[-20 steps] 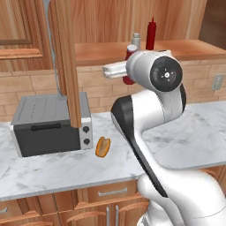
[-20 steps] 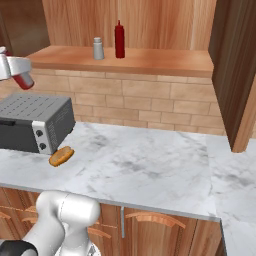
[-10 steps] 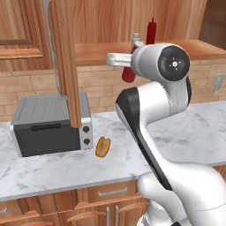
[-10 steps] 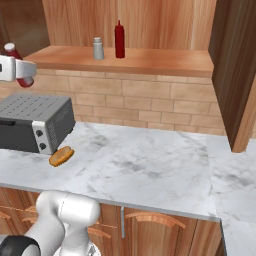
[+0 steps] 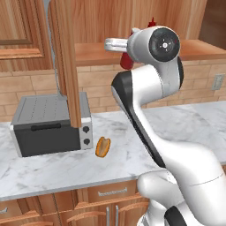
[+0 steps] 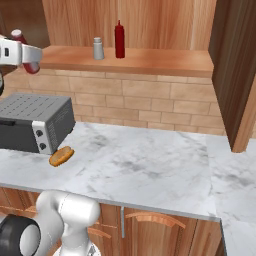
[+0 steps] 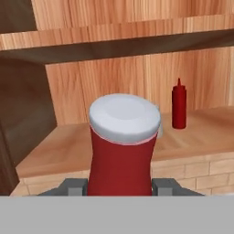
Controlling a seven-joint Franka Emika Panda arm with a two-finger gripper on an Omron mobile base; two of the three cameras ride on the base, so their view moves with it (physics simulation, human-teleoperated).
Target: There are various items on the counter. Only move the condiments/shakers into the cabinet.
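My gripper [image 7: 119, 185] is shut on a red bottle [image 7: 121, 155], held in the air in front of the cabinet shelf [image 7: 59, 151]. The same held red bottle [image 6: 30, 65] hangs at the far left of the right base view, above the toaster oven, with the gripper [image 6: 22, 54] around it. From the left I see the gripper [image 5: 115, 44] and the bottle [image 5: 127, 62] level with the shelf edge. A second red bottle [image 6: 119, 40] and the small grey shaker [image 6: 98, 48] stand on the shelf. The orange-brown bun [image 6: 61, 156] lies on the counter [image 6: 150, 165].
A grey toaster oven [image 5: 48, 126] sits on the counter at the left, the bun just to its right. The open cabinet door [image 5: 66, 62] hangs edge-on above the oven. Another tall wooden panel [image 6: 235, 70] stands at the right. Drawers run below the counter.
The arm has lifted the held red bottle upward, from below the shelf edge to about shelf height. The grip has stayed shut.
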